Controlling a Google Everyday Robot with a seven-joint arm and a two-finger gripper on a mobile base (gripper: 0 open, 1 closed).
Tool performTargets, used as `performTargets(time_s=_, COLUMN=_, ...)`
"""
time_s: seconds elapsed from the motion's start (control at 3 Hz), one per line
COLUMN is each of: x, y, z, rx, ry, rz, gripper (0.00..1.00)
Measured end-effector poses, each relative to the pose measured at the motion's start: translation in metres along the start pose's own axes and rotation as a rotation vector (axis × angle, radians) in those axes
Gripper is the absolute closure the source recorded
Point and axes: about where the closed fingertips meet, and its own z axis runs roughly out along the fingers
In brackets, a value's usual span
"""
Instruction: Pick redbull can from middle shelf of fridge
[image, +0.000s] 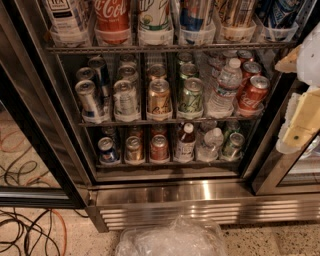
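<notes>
The fridge (200, 200) stands open in front of me, with a steel louvred base. The redbull can (89, 100), slim and silver-and-blue, stands upright at the front left of the middle shelf (170, 121), in a clear tray. More slim cans stand in rows behind it. My gripper (301, 117), cream and white, is at the right edge of the view, outside the fridge at middle-shelf height and far to the right of the redbull can. It holds nothing that I can see.
To the right of the redbull can stand a wider silver-white can (125, 98), a gold can (158, 99), a green can (191, 95), a water bottle (224, 86) and red cans (253, 93). Drink cans fill the rack above. Cables (25, 232) and a plastic bag (170, 241) lie on the floor.
</notes>
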Motion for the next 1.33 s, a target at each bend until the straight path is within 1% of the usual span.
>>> performTargets(time_s=0.33, x=-0.004, y=0.000, z=0.002, rx=0.011, ry=-0.015, rz=0.001, gripper=0.00)
performTargets(time_s=0.67, x=-0.013, y=0.003, z=0.010, rx=0.023, ry=-0.064, rz=0.011, gripper=0.00)
performTargets(time_s=1.0, x=-0.025, y=0.006, z=0.023, rx=0.031, ry=-0.151, rz=0.027, gripper=0.00)
performTargets(time_s=1.33, x=-0.040, y=0.010, z=0.040, rx=0.037, ry=-0.257, rz=0.044, gripper=0.00)
